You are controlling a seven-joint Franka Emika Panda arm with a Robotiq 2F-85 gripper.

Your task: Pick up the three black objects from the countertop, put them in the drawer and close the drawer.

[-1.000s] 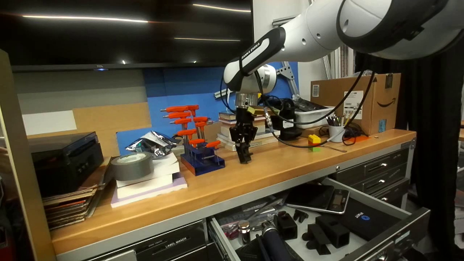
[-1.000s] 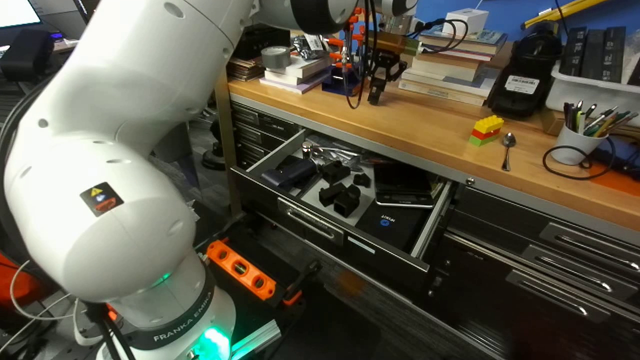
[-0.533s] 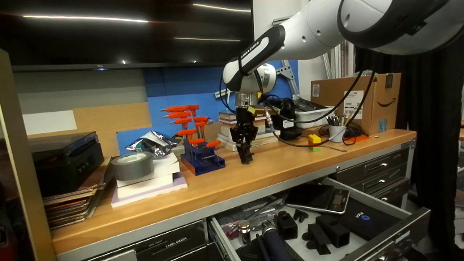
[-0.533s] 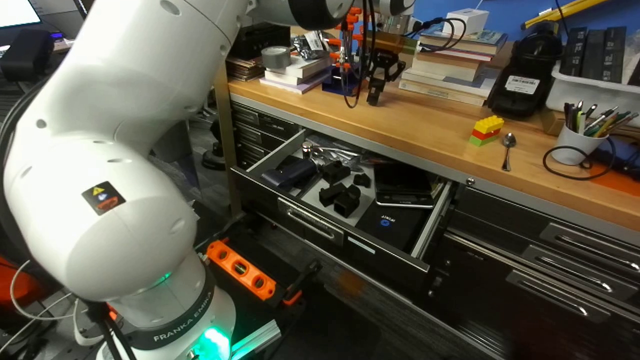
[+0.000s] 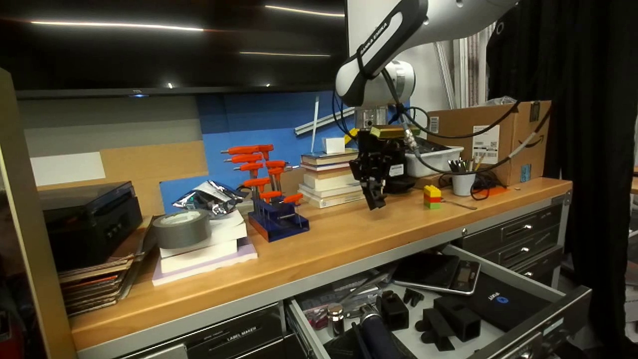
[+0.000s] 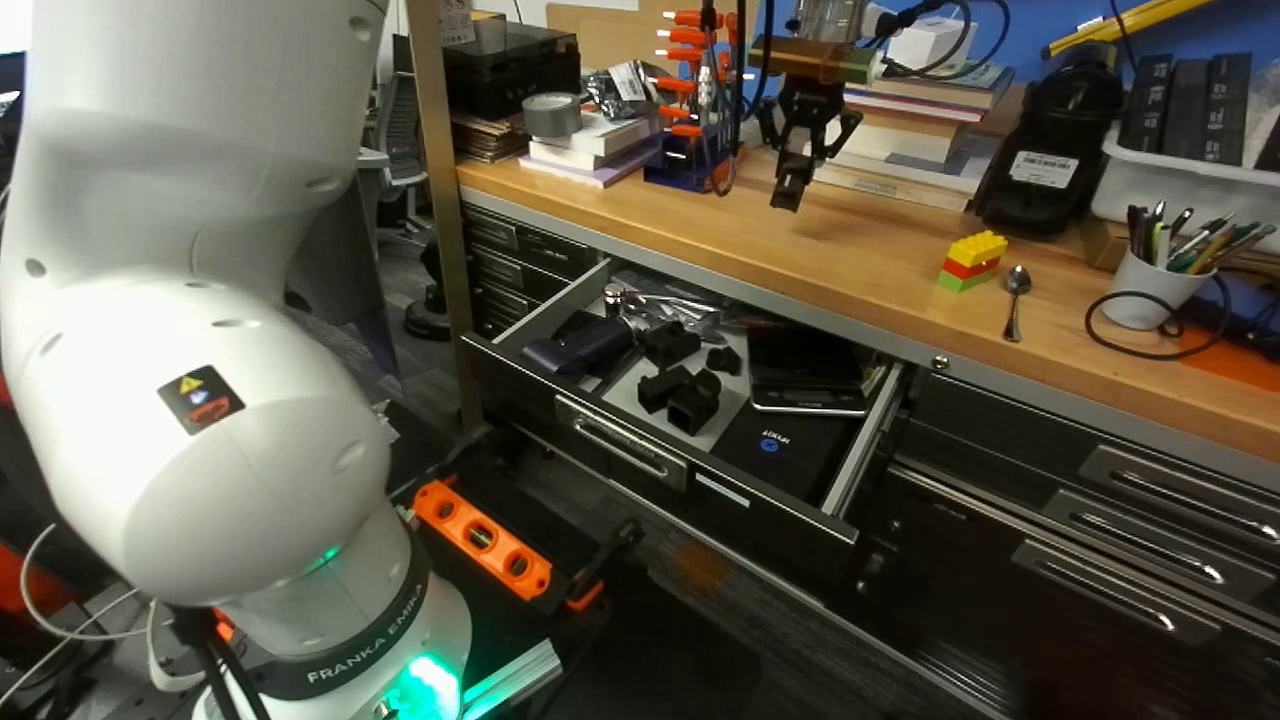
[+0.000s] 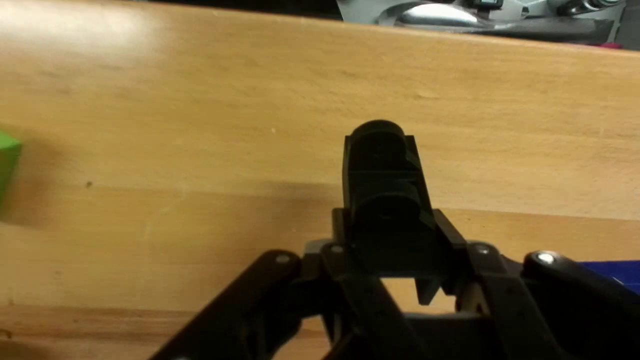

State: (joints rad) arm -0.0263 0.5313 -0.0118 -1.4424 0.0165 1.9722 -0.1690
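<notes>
While the claw (image 7: 390, 232) hangs above the countertop (image 7: 190, 120), jaws partway together — a black object (image 7: 379, 160) gripped between.

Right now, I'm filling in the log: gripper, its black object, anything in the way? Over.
Gripper shut on black object, held above the countertop. Drawer open. Countertop's front edge between object and drawer.

Likely lab, robot arm (image 6: 200, 340), workbench (image 5: 344, 235), tools (image 5: 256, 182)

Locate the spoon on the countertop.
On the right side of an exterior view, the spoon lies on the countertop, between the toy-brick stack and the white pen cup.
</notes>
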